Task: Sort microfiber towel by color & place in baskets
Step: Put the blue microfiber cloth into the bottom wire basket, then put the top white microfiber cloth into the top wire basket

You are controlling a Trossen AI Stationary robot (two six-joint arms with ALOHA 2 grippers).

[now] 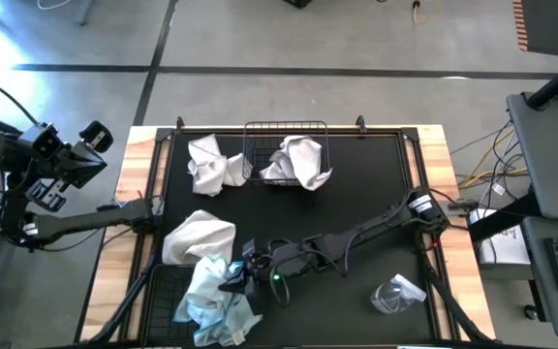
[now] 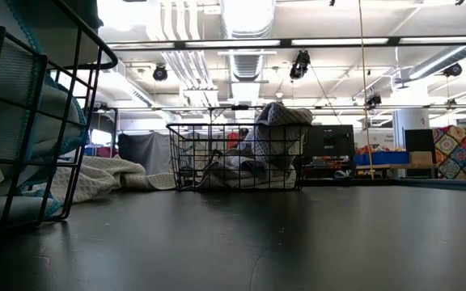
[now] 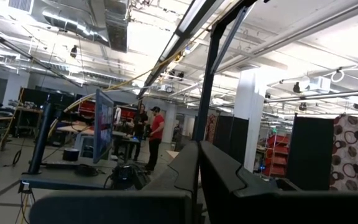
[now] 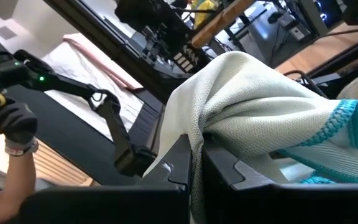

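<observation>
At the near left of the black mat (image 1: 356, 194) sits the near basket (image 1: 168, 296), a black wire-mesh tray heaped with light blue towels (image 1: 211, 301), soft and crumpled, spilling over its right edge. The right gripper (image 1: 235, 279) is over that heap, its jaws pressed together on a fold of pale towel with a turquoise stitched edge (image 4: 260, 106); in the right wrist view the cloth bunches up between the fingers (image 4: 179, 162) and drapes away from them, its blue-trimmed hem running off to one side. Just beyond the basket lies a white towel (image 1: 200, 237), mounded, its longer side running roughly near-left to far-right. A small clear plastic wrapper (image 1: 395, 294) lies at the near right of the mat, well apart from the cloths.

Farther back, a second white towel (image 1: 211, 165) lies loose and rumpled on the mat, just left of the far basket (image 1: 284, 136). That basket stands at the far edge, near the middle, and holds a white towel (image 1: 301, 160) piled above its rim and hanging over its right corner; the low view shows it humped over the mesh (image 2: 281, 117).

The left gripper (image 1: 95, 141) is off the table's far left corner, jaws shut on nothing, facing out into the room where a person (image 3: 156, 134) stands.
</observation>
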